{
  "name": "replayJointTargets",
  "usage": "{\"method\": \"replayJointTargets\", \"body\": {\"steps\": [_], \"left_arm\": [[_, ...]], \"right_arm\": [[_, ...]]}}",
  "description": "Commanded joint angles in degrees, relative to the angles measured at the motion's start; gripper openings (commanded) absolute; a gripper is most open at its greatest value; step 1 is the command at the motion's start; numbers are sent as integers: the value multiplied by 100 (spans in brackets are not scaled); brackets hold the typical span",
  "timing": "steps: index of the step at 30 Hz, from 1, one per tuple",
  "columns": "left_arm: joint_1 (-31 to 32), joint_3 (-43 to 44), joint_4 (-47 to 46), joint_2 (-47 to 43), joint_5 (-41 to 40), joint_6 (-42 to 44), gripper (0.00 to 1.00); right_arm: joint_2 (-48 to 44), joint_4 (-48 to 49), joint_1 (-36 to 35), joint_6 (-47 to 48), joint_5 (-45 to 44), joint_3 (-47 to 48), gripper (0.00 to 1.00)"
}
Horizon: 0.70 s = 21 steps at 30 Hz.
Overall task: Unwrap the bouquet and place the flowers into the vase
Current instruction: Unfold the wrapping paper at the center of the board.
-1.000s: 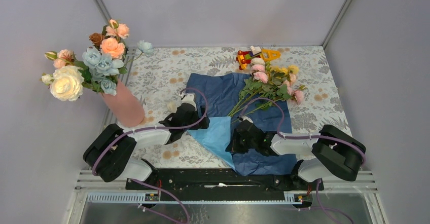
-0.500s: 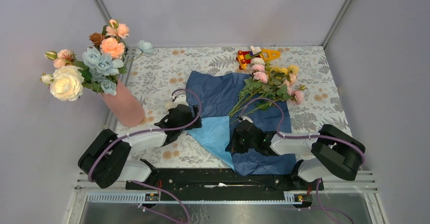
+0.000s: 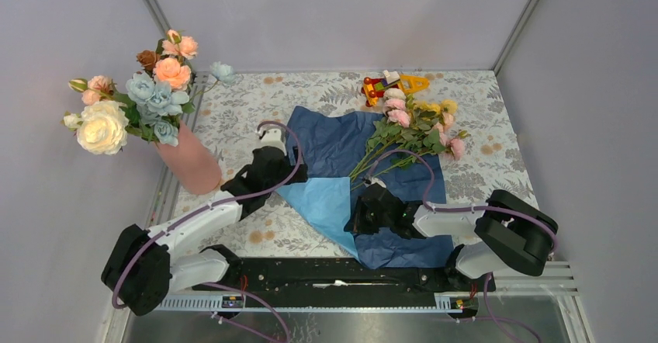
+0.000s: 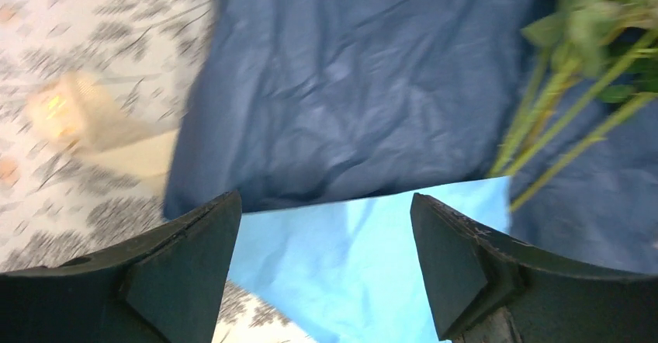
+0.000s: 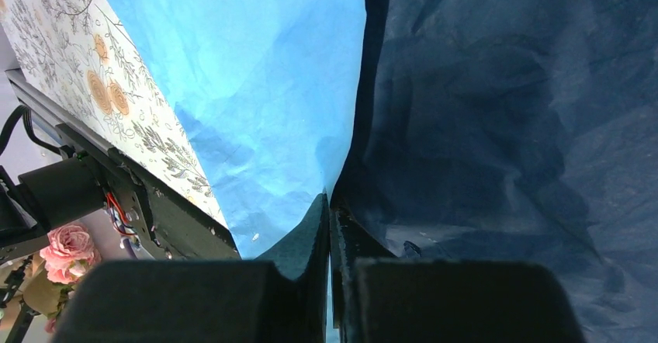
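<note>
Left gripper (image 4: 324, 203) spread over crinkled blue paper (image 4: 349, 87); right gripper (image 5: 329, 203) pressed together at its fold

Left fingers (image 4: 186, 281) spread, right fingers (image 5: 299, 242) pressed together

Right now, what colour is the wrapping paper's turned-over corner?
Light blue: the turned-over corner stands out against the navy paper. Best in the left wrist view.
</note>
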<state>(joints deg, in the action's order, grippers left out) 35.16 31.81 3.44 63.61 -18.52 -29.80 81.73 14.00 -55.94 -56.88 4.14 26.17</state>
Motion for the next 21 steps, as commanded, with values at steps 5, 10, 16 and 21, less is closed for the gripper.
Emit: {"method": "replayJointTargets", "body": {"steps": [5,10,16,21], "left_arm": [[-9,1372,-857,1324,2125,194,86],[-2,1764,-1366,2299,2752,-72,85],[44,2117,-1616,3244,2995,-123,84],[29,2358,-1427,3764,2640,7,84]], "right_arm": [[157,85,-57,37,-63,56,0],[163,68,-57,46,-80,63,0],[193,77,-57,46,-63,47,0],[167,76,-57,24,-58,15,0]]}}
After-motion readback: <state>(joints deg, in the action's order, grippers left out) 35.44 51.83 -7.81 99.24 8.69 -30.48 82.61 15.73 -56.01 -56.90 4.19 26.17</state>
